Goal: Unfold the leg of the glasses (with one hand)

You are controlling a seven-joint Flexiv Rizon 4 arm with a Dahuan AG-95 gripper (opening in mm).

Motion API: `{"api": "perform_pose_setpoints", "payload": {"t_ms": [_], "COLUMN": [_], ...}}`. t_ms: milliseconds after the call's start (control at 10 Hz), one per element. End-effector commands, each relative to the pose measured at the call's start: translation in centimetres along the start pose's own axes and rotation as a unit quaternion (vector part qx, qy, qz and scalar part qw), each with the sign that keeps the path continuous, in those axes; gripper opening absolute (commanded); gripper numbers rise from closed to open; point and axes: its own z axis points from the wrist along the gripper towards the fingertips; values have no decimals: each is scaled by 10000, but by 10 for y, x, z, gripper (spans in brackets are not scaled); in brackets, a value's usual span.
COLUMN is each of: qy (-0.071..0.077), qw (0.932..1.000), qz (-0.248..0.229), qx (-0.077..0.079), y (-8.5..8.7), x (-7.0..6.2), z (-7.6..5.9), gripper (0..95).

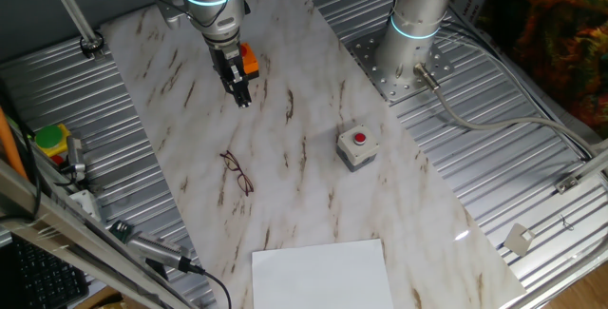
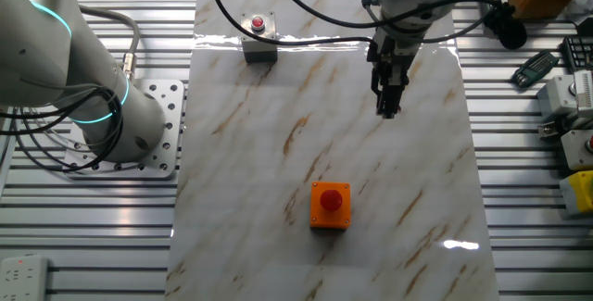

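Observation:
The glasses (image 1: 237,172) lie on the marble board, a small thin dark reddish frame with slim legs, left of the board's middle. My gripper (image 1: 243,96) hangs above the board, farther back than the glasses and apart from them. Its dark fingers point down, stand wide apart and hold nothing. From the opposite side the gripper (image 2: 387,106) shows as a narrow dark tip under the wrist. I cannot make out the glasses in that view, where the arm covers that part of the board.
A grey box with a red button (image 1: 357,145) stands right of the glasses. An orange box with a red button (image 2: 330,206) sits behind the gripper. A white sheet (image 1: 323,273) lies at the board's near end. The arm's base (image 1: 415,33) is at the right.

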Motion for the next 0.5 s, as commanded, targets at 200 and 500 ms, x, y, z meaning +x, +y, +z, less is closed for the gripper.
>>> {"api": "perform_pose_setpoints", "payload": {"t_ms": [200,500], "qy": [-40,-44], "qw": [9999,9999], "qz": [128,130], "qx": [6,36], "y": [0,1], "x": [0,0], "z": [-1,-3], "gripper": [0,0]}}
